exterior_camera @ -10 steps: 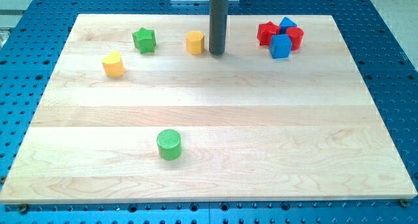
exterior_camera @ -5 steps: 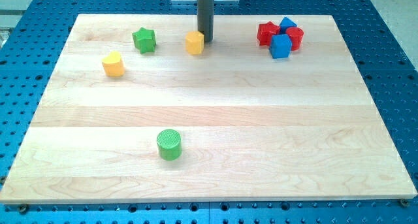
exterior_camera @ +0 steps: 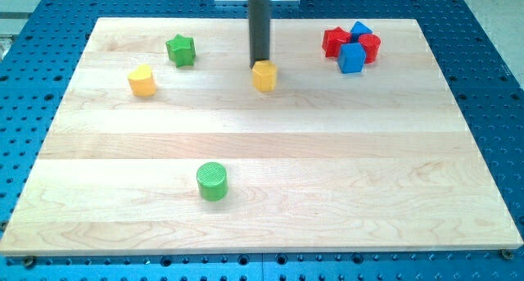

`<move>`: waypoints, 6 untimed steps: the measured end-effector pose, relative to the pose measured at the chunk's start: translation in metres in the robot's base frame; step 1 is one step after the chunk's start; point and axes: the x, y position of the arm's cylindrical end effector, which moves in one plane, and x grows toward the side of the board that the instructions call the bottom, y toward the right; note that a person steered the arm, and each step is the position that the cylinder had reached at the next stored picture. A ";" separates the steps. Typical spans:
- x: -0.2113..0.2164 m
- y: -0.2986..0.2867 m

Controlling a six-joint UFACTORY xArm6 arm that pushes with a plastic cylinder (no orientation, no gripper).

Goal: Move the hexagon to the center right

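The yellow hexagon block (exterior_camera: 264,76) lies on the wooden board (exterior_camera: 270,166), near the view's top, about on the board's middle line. My tip (exterior_camera: 259,65) stands right behind the hexagon, on its top-left side, touching or almost touching it. The dark rod rises from there to the view's top edge.
A green star block (exterior_camera: 180,49) and a yellow heart-like block (exterior_camera: 142,80) lie at the top left. A cluster of red and blue blocks (exterior_camera: 352,48) lies at the top right. A green cylinder (exterior_camera: 212,181) stands at the lower left.
The hexagon has slid down and to the right from its earlier spot. My tip went from its right side to behind it and followed it down-right.
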 end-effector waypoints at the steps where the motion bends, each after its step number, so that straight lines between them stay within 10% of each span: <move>1: 0.032 -0.003; 5: 0.118 -0.041; 6: 0.118 0.028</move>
